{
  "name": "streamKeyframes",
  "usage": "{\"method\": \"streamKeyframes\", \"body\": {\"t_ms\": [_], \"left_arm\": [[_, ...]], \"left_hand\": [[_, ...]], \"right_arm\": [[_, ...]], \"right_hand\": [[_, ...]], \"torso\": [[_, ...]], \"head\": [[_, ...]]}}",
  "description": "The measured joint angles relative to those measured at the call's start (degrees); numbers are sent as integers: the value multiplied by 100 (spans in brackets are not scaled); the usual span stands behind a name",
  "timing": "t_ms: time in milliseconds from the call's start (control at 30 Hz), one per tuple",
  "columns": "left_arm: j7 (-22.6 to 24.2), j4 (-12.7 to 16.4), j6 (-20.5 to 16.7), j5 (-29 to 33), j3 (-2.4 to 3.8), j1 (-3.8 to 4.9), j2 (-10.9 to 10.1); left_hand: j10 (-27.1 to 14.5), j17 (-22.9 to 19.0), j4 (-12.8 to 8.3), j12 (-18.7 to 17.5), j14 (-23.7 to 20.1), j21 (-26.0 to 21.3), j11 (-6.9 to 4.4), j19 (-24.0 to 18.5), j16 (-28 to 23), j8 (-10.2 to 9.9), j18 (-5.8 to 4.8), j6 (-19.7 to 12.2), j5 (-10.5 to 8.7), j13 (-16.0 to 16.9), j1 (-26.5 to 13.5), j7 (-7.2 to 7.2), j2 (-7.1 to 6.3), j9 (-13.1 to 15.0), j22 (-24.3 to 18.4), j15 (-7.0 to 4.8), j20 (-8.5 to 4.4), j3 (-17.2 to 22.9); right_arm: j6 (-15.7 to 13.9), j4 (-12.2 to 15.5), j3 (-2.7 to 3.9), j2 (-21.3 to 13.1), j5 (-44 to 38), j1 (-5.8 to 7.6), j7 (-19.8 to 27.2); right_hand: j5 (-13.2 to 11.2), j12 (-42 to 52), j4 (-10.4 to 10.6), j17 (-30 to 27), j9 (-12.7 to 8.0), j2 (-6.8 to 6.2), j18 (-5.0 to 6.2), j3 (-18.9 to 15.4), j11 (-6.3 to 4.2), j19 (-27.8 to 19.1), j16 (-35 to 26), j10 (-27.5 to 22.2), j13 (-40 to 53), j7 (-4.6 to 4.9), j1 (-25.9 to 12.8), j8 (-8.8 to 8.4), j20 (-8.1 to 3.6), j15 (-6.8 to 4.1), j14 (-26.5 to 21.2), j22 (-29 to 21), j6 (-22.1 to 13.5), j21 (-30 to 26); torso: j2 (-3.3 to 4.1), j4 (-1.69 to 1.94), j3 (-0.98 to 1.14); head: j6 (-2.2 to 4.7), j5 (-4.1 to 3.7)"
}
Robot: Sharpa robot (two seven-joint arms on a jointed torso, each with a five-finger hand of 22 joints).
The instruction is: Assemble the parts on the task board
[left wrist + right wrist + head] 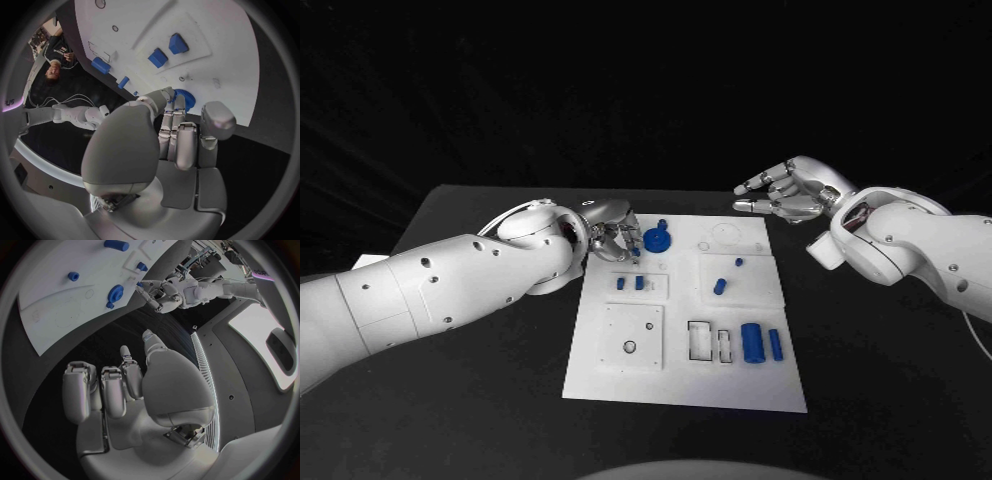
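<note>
The flat white rectangular task board (pixel 678 375) lies mid-desk. The left hand (pixel 610 238) sits at its far-left corner, fingers (pixel 177 107) at a small blue part beside the round blue toothed gear; whether they pinch it I cannot tell. The right hand (pixel 786 190) hovers off the board's far-right corner, loosely spread, holding nothing.

Left hand (pixel 610 238) crowds the far left corner of the task board (pixel 675 385), fingertips just beside the blue gear (pixel 656 239). Two small blue blocks (pixel 630 283) stand close below it. Right hand (pixel 788 192) hangs off the board's far right corner, clear of parts. Near edge of board bare; blue cylinders (pixel 760 342) occupy the right middle.
</note>
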Motion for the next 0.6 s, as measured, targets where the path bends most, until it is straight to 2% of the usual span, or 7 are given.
{"method": "streamKeyframes", "body": {"t_ms": [600], "left_arm": [[-127,-159,122,102,-9,-15,64]], "left_hand": [[0,-9,-15,-37,0,0,0,0,21,-10,1,-1,0,-1,-59,0,1,-4,-1,0,0,14]], "right_arm": [[7,-2,0,4,-2,-7,4]], "right_hand": [[0,0,0,-1,-1,0,-1,0,0,0,0,0,0,0,0,0,0,0,0,0,0,0]], "torso": [[3,-5,-3]], "head": [[-49,26]]}}
